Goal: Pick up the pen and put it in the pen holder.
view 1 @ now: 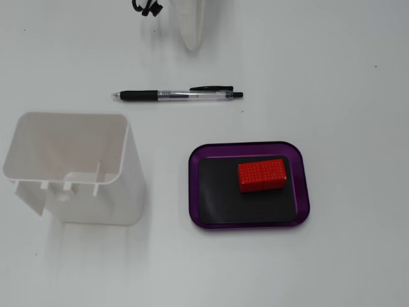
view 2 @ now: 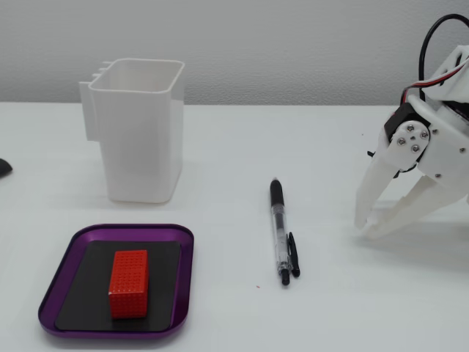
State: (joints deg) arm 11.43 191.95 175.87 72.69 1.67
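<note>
The pen point(view 1: 179, 94) lies flat on the white table, its silver tip pointing left in a fixed view from above; in the fixed view from the side the pen point(view 2: 281, 227) runs front to back. The tall white pen holder point(view 1: 131, 185) stands upright and empty, left of the pen point(view 2: 139, 139). My gripper point(view 2: 365, 228) hovers just above the table to the right of the pen, apart from it, its white fingers meeting at the tips and holding nothing. From above only the finger ends of the gripper point(view 1: 191, 43) show, at the top edge.
A purple-rimmed black tray point(view 1: 249, 146) with a red block point(view 1: 262, 174) in it sits in front of the holder point(view 2: 117, 229). A black cable point(view 1: 146, 6) hangs at the top edge. A dark object point(view 2: 4, 167) pokes in at the left edge.
</note>
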